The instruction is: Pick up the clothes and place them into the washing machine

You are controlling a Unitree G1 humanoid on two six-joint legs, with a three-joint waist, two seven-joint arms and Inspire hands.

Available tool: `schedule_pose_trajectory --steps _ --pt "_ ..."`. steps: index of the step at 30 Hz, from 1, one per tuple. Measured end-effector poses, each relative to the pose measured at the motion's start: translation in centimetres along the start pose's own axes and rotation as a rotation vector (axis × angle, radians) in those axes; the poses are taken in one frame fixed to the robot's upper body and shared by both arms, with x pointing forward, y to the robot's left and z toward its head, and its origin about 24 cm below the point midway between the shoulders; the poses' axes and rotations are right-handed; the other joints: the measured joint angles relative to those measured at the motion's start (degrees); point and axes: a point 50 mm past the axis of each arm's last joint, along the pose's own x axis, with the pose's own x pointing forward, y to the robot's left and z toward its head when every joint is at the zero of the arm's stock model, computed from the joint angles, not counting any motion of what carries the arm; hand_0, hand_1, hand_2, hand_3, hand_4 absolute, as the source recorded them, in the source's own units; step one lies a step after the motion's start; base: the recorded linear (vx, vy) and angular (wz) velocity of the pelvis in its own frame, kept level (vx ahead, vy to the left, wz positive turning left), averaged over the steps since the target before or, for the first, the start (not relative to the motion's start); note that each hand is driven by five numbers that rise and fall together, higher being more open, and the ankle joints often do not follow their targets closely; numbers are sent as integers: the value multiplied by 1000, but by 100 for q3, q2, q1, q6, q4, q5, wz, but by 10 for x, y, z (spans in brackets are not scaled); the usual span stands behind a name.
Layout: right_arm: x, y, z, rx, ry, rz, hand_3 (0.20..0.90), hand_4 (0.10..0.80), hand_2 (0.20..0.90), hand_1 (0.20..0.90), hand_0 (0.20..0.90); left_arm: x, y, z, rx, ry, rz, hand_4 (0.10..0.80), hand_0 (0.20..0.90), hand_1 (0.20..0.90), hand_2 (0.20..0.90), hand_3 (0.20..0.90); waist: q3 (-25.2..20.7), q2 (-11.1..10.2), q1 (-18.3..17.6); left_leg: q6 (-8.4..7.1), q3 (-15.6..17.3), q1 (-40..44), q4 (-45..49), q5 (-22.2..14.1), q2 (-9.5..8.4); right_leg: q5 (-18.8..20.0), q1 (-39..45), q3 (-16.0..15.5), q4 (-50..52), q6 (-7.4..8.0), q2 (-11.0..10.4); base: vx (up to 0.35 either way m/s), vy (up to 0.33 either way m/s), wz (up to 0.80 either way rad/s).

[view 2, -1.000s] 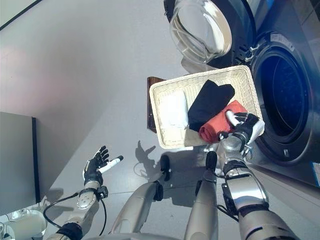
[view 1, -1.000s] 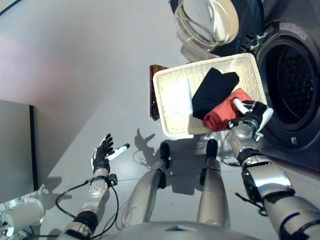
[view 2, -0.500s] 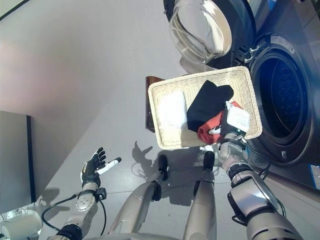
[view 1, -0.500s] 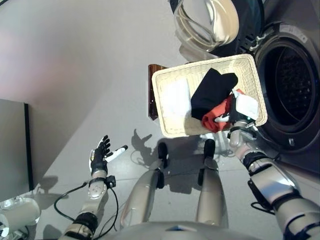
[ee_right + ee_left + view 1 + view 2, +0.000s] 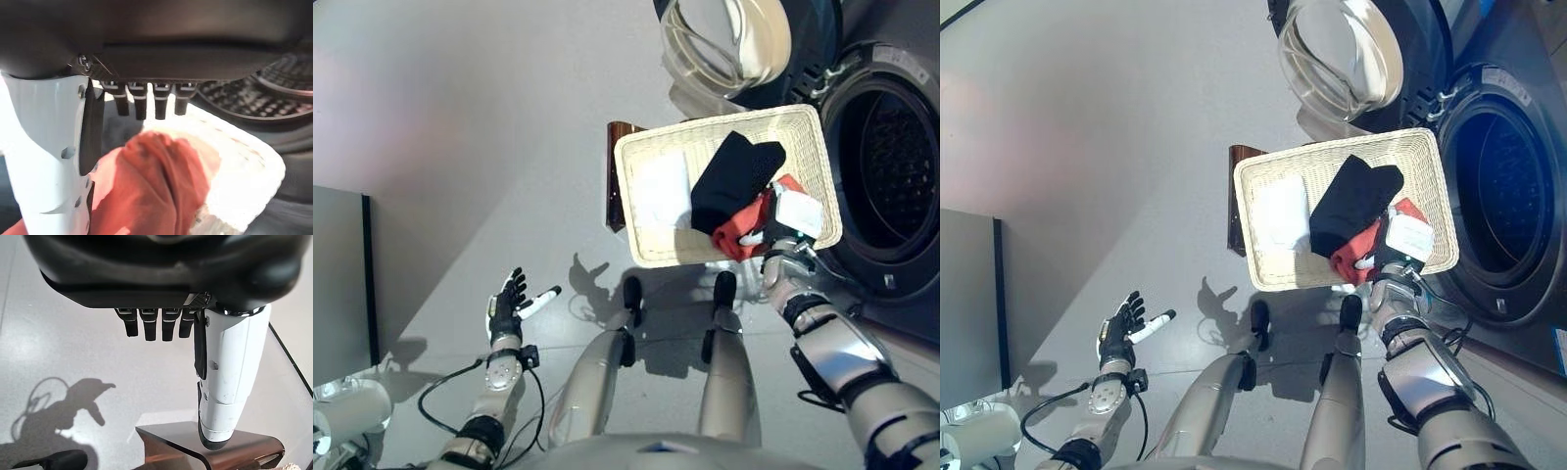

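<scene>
A white wicker basket (image 5: 623, 201) stands before the washing machine's open drum (image 5: 896, 176). In it lie a white cloth (image 5: 661, 191), a black cloth (image 5: 736, 179) and a red cloth (image 5: 736, 235) at the near right corner. My right hand (image 5: 791, 217) hangs palm-down over the red cloth. In the right wrist view the red cloth (image 5: 156, 186) bulges between the white-covered thumb (image 5: 49, 161) and straight fingers (image 5: 146, 103), which are not closed on it. My left hand (image 5: 507, 311) is open and empty above the floor at the lower left.
The round glass door (image 5: 729, 44) of the machine is swung open behind the basket. A brown stand (image 5: 625, 128) shows under the basket's far left corner. A grey cabinet (image 5: 337, 284) stands at the left edge.
My right hand has turned palm-down and come over the red cloth, its thumb now beside the bundle. The left hand has barely moved. The camera has shifted slightly.
</scene>
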Motion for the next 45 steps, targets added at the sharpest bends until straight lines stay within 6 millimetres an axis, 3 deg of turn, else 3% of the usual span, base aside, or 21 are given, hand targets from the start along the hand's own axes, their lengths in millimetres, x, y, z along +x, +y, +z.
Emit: schedule_pose_trajectory --steps 8,14,17,28,29,31,32,33,45 --pt "1 0 -9 219 187 0 900 800 900 900 900 0 0 0 -3 0 0 800 900 900 900 900 41 11 9 3 20 -73 -1 -2 -4 1 -105 40 11 0 -5 -11 32 -1" --pt "18 -23 3 322 218 -59 900 800 900 900 900 1 -5 6 -34 -22 -17 800 900 900 900 900 307 186 80 4 49 -287 43 3 -6 8 -345 82 86 -8 -10 -6 13 -1" --pt "33 -47 10 332 190 -121 900 800 900 900 900 4 -10 16 -63 -54 -30 800 900 900 900 900 521 313 170 6 25 -536 186 -3 -7 2 -582 79 242 -24 -2 17 -6 7" --pt "48 -76 25 340 169 -191 900 800 900 900 900 5 -23 32 -94 -114 -84 800 900 900 900 900 723 324 153 -100 -155 -1127 719 -96 -3 -360 -1198 23 1046 -130 -28 52 -7 12" --pt "48 -76 25 340 167 -192 529 535 529 529 529 5 -24 32 -95 -113 -86 800 900 900 900 900 723 324 151 -97 -154 -1144 735 -101 -2 -359 -1218 27 1056 -130 -25 18 -10 -4" --pt "49 -79 27 346 161 -198 340 400 340 340 340 5 -25 33 -99 -118 -88 800 900 900 900 900 724 322 146 -85 -172 -1223 777 -117 10 -361 -1293 53 1095 -130 -7 0 0 0" --pt "50 -81 29 348 159 -204 310 378 310 310 310 6 -25 34 -101 -121 -89 800 900 900 900 900 724 323 147 -86 -200 -1266 792 -116 10 -361 -1327 71 1099 -130 -1 0 0 0" --pt "51 -82 29 350 158 -205 200 300 200 200 200 6 -26 35 -101 -122 -89 800 900 900 900 900 724 323 150 -89 -248 -1297 799 -114 10 -361 -1337 72 1081 -130 10 12 3 4" --pt "56 -93 21 343 175 -209 200 300 200 200 200 5 -26 36 -102 -129 -93 800 900 900 900 900 722 324 180 -119 -275 -1302 836 -92 -15 -352 -1322 141 1085 -122 57 0 5 0"
